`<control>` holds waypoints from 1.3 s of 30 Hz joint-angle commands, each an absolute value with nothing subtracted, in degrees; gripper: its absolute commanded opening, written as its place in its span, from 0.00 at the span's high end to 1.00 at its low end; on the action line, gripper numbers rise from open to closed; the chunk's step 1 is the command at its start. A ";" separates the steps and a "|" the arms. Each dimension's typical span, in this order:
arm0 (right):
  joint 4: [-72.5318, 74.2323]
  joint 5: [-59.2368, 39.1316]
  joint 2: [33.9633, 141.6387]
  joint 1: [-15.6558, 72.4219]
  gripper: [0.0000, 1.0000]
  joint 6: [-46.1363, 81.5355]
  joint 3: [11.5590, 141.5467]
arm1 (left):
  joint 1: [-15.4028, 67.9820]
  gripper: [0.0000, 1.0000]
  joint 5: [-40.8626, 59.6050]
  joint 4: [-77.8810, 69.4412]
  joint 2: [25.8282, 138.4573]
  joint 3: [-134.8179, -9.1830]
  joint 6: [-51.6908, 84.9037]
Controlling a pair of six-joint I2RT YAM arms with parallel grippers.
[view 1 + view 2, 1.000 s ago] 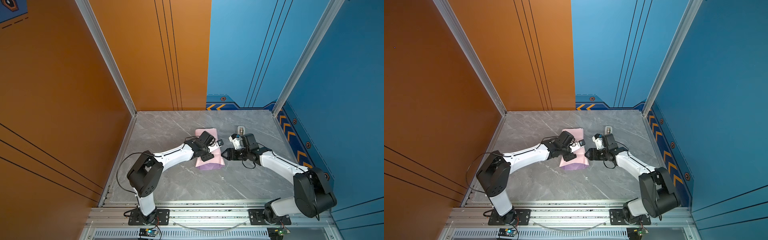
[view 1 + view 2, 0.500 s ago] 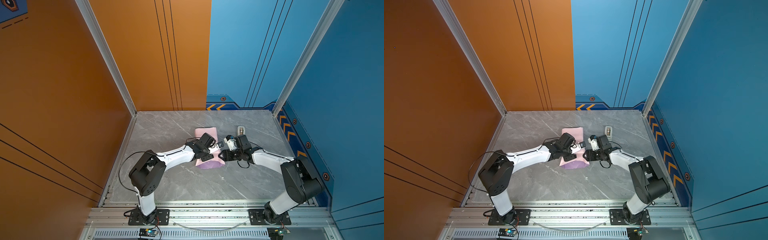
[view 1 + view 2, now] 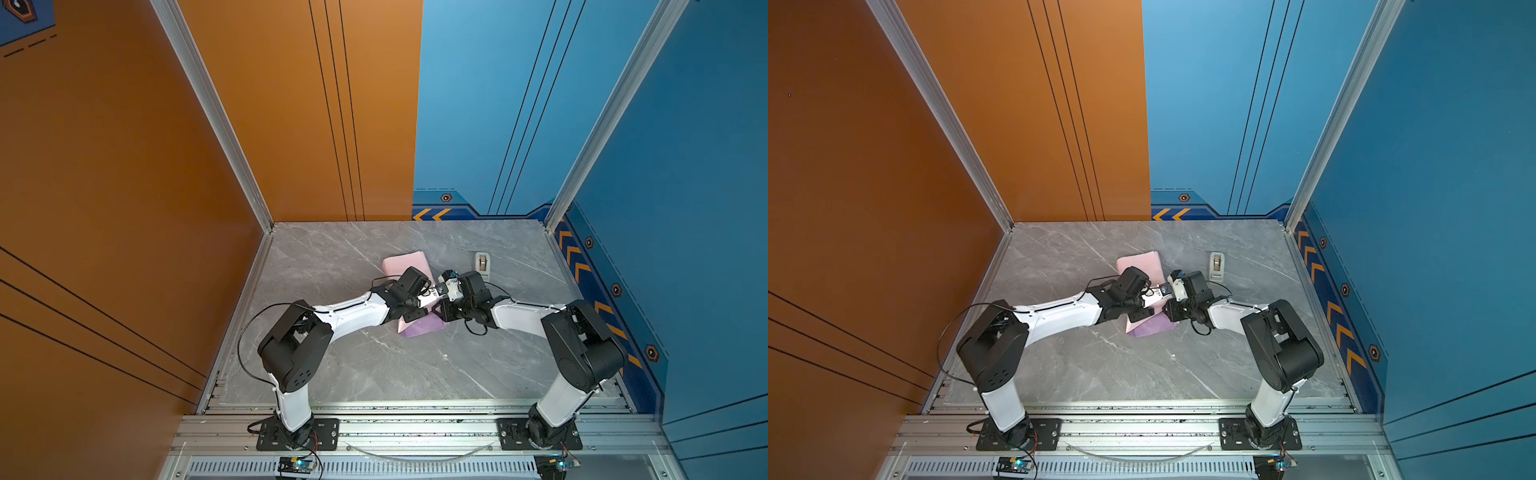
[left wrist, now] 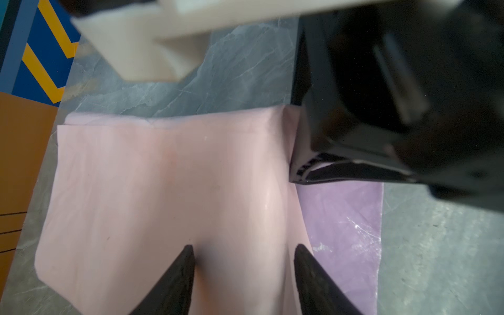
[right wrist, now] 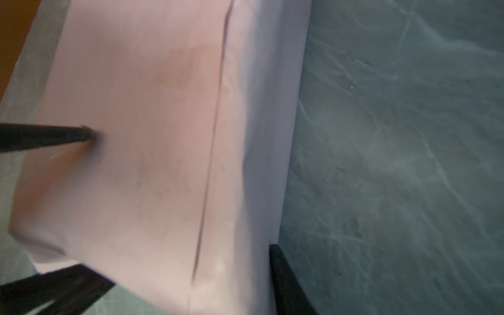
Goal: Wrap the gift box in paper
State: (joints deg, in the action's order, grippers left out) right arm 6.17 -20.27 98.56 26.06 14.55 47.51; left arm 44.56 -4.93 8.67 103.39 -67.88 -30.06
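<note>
The paper (image 3: 405, 262) lies folded into a parcel in the middle of the tabletop (image 3: 374, 365), between the two arms, with its pale pink face up at the far end and lilac showing at the near end. The gift box is nowhere visible (judging by the blocky rise of the sheet in the right wrist view, it sits inside the fold). The parcel's long axis runs away from the arm bases, slightly slanted, so each arm faces one long side.

The left gripper (image 4: 243, 246) reaches over from the left with its jaws partly open. They straddle the raised pink fold, one tip on the pink top and the other past its near edge, with paper between them. The right gripper (image 4: 302, 171) sits at the opposite long edge, where pink meets lilac. Its jaws look drawn nearly together with a pale sliver between them, but I cannot tell whether they have bitten on the sheet.

The next move likely turns on that edge. It lies right at the right jaws, so the right arm is the nearer one to work it while the left stays astride the fold. The tape dispenser (image 3: 482, 266) stands beyond, on the right arm's side, apart from the parcel
</note>
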 commanded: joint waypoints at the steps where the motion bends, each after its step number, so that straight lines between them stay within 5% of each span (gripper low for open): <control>1: 10.05 -17.47 99.41 26.60 0.79 14.37 47.21 | 45.20 0.38 -3.85 8.21 101.90 -66.91 -28.14; 10: 11.35 -16.41 99.35 26.81 0.91 14.46 45.57 | 43.49 0.22 -4.22 6.33 97.08 -67.25 -26.03; 22: 11.54 -16.19 98.14 27.12 0.96 14.33 44.21 | 43.02 0.25 -7.26 8.21 101.72 -67.33 -28.96; 32: 0.36 -15.72 88.71 25.53 0.57 11.88 42.31 | 43.50 0.42 -9.73 6.69 103.35 -65.73 -30.74; 39: 0.20 -17.27 86.80 24.80 0.49 10.35 41.93 | 43.58 0.50 -8.85 5.90 103.72 -65.00 -31.27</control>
State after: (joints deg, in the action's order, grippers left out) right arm 2.39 -16.45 85.34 24.86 11.66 42.22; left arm 43.51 -8.60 6.24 102.85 -66.11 -30.63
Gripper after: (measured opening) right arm 0.513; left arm 0.501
